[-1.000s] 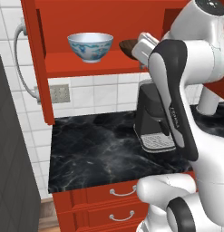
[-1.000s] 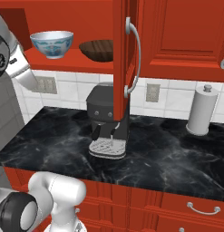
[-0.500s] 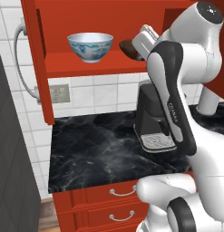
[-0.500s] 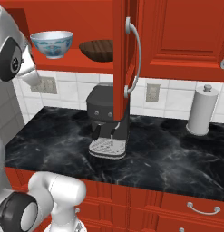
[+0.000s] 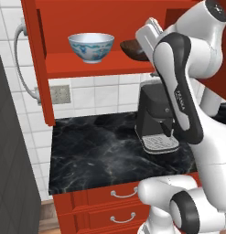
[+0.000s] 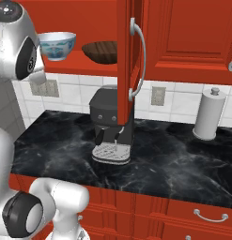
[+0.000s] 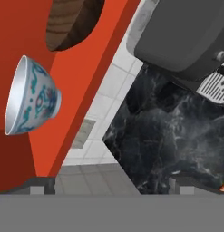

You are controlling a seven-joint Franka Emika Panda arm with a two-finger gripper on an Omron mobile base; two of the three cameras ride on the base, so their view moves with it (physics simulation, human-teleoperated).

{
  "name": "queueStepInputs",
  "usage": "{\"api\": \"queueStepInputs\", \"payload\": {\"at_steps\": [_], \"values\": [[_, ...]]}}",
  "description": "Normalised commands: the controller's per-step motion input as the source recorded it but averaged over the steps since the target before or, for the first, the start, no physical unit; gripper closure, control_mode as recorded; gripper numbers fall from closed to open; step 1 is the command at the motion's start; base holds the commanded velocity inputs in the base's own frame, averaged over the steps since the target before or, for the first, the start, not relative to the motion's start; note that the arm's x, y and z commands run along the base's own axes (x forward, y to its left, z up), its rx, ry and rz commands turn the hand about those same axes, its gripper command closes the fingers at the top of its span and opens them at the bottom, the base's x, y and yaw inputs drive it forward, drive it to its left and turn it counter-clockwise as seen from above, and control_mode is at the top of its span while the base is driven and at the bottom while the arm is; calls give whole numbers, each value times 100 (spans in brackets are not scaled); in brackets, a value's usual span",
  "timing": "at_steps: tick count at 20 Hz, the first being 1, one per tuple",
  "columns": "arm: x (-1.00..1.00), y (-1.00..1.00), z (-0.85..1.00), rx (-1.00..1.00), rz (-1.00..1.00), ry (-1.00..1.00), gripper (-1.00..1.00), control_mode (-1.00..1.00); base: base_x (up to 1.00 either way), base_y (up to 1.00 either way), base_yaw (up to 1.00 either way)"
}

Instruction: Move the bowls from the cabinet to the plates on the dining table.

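The deep white blue-patterned bowl (image 5: 91, 46) and the shallow dark brown wooden bowl (image 6: 100, 50) sit side by side on the red cabinet shelf (image 5: 87, 65); below, the black coffee machine (image 6: 112, 125) stands at the black marble counter's (image 6: 65, 152) back edge.

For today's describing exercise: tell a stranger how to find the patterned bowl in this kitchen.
Find the red wall cabinet above the black marble counter. On its open shelf sits the patterned bowl, white with blue markings, left of the darker, shallower wooden bowl.

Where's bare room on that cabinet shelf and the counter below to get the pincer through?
Bare shelf lies left of the patterned bowl. The wooden bowl crowds the shelf's right end, by the open door. Black counter is bare left of the coffee machine.
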Motion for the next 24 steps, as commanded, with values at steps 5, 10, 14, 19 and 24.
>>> {"api": "queueStepInputs", "payload": {"at_steps": [5, 10, 14, 19, 24], "values": [[40, 0, -7, 2, 9, 0, -100, -100, 0, 0, 0], [23, 0, 3, 7, 11, 0, -100, -100, 0, 0, 0], [16, 1, 11, 7, 9, 0, -100, -100, 0, 0, 0], [34, 16, 1, 1, 2, 0, -100, -100, 0, 0, 0], [49, 22, 1, 0, 0, 0, -100, -100, 0, 0, 0]]}}
